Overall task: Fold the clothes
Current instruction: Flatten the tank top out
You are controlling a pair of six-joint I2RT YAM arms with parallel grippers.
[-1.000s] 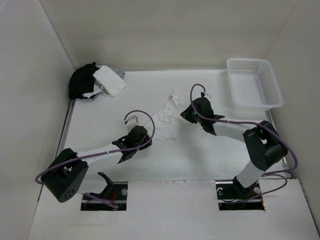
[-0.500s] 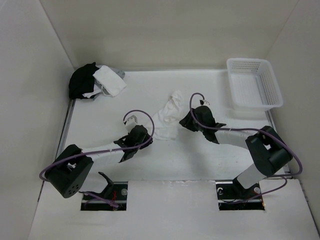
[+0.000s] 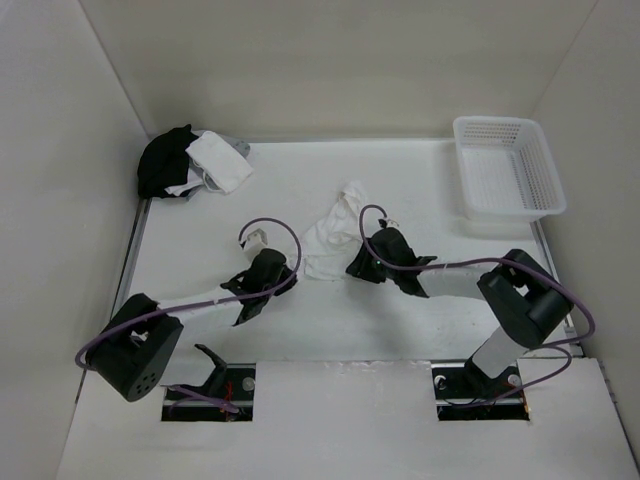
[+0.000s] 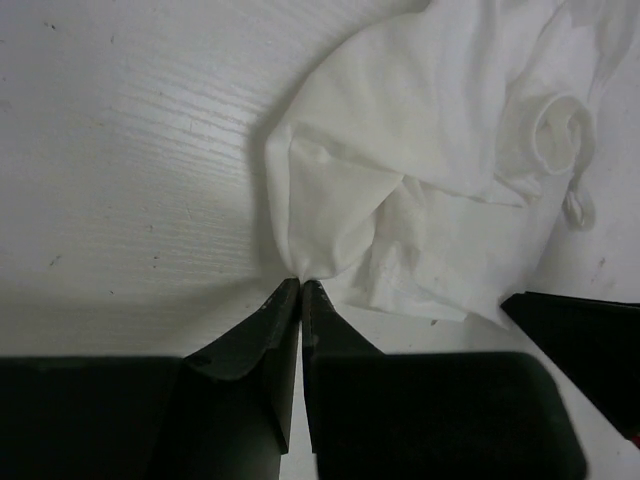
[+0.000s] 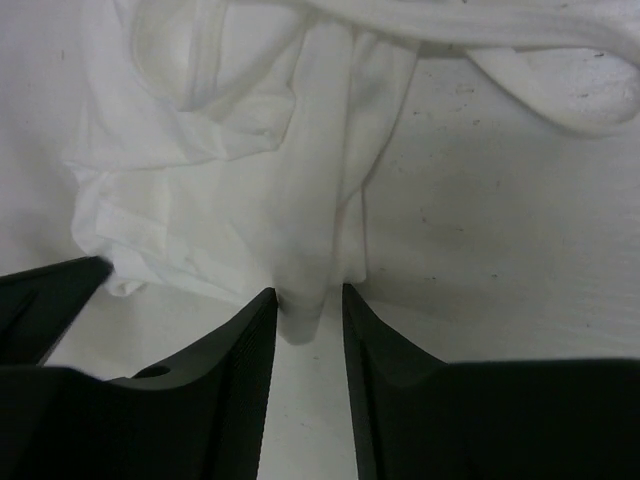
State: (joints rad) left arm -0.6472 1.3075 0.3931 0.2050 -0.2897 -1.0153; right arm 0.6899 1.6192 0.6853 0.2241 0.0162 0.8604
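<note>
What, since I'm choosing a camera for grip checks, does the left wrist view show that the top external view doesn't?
Only the left wrist view: the left gripper with its fingers pressed together, and a fold of the tank top tapering into their tips. Only the top external view: the basket, the black-and-white heap, and the right arm at the garment's other side. Both: the crumpled white tank top on the table.

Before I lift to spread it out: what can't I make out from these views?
- Left wrist: how deep the white tank top's corner sits in the shut left claw; its jaws hide it.
- Top external: the top's near right corner, under the right claw.
- Right wrist: shoulder strap, cut off by the frame's edge.
</note>
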